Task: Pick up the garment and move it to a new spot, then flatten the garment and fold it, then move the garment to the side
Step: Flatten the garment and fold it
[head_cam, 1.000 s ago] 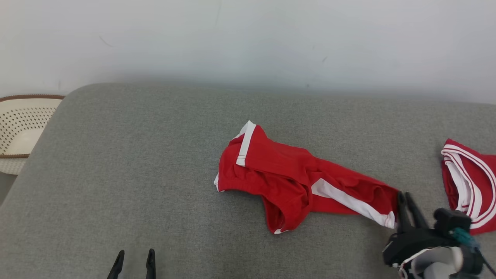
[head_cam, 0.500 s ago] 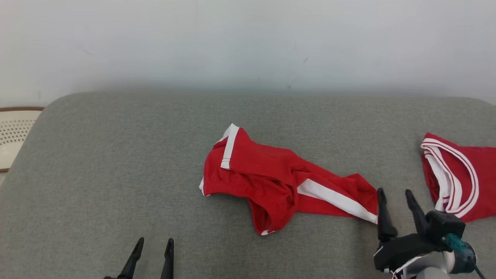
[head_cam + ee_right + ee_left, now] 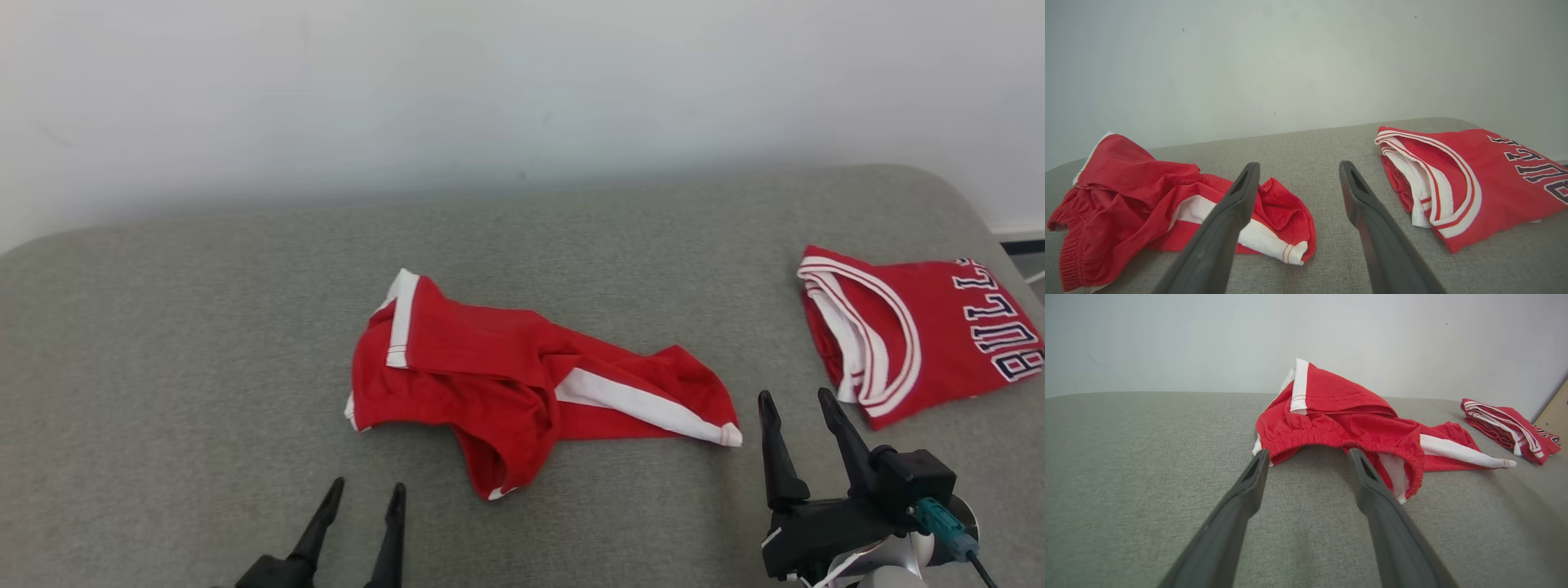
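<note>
The shorts point(image 3: 490, 384) are lying crumpled in the middle of the grey surface point(image 3: 163, 367). The left gripper point(image 3: 367, 487) and right gripper point(image 3: 794, 396) are hovering wide open, empty.

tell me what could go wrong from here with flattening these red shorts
1. The red shorts lie crumpled with layers bunched; the open left gripper, near the waistband, may pinch several layers, so they won't spread flat.
2. The folded jersey lies close beside the open right gripper; pulling the shorts rightward could snag or muss it.
</note>
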`<state>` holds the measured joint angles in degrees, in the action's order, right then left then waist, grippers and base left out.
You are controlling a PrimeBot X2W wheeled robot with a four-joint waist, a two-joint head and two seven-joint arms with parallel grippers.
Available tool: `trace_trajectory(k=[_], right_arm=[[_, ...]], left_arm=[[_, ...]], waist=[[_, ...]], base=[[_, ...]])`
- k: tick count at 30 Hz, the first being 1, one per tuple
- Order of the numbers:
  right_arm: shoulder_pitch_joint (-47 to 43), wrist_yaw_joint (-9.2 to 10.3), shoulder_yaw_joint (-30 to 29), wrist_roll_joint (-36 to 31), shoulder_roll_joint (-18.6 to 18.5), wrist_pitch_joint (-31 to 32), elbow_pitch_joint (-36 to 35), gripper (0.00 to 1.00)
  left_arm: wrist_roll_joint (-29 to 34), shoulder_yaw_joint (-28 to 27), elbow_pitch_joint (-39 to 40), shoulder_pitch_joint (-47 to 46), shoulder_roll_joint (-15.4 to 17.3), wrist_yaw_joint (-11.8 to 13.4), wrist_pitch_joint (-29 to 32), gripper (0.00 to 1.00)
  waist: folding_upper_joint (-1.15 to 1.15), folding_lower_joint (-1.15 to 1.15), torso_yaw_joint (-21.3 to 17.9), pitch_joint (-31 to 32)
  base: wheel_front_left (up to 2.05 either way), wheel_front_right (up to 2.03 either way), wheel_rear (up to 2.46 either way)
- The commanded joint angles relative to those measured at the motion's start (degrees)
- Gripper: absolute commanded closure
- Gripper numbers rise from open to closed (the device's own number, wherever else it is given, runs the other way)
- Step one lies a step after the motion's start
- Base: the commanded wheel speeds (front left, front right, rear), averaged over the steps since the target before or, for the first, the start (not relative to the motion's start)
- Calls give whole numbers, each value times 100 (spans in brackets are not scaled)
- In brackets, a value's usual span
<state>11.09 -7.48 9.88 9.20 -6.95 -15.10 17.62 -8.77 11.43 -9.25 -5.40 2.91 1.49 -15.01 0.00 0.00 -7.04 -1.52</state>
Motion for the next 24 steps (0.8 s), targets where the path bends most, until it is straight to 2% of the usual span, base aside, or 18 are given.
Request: trace_trajectory(k=[1,10,14,24], right_arm=[[-83,-2,24,48,-9,-2,-20,0],[32,-2,171,141,29,-2,18,0],[127,-2,136,158,28,-2,35,0],[122,-2,76,160,92,-2,23,0]], left_arm=[[-15,72,-72,-113,2,-40,-22,0],[-186,631,-468,-650,4,-132,-22,0],[-515,699,-696,-825,8,-146,-22,0],[-838,841,-1232,-995,7,-217,-22,0]], waist=[[0,0,-244,-97],[0,0,-855,-365],[0,0,-1060,-501],[0,0,-1255,-640]], base=[[0,0,0],[0,0,0],[0,0,0],[0,0,0]])
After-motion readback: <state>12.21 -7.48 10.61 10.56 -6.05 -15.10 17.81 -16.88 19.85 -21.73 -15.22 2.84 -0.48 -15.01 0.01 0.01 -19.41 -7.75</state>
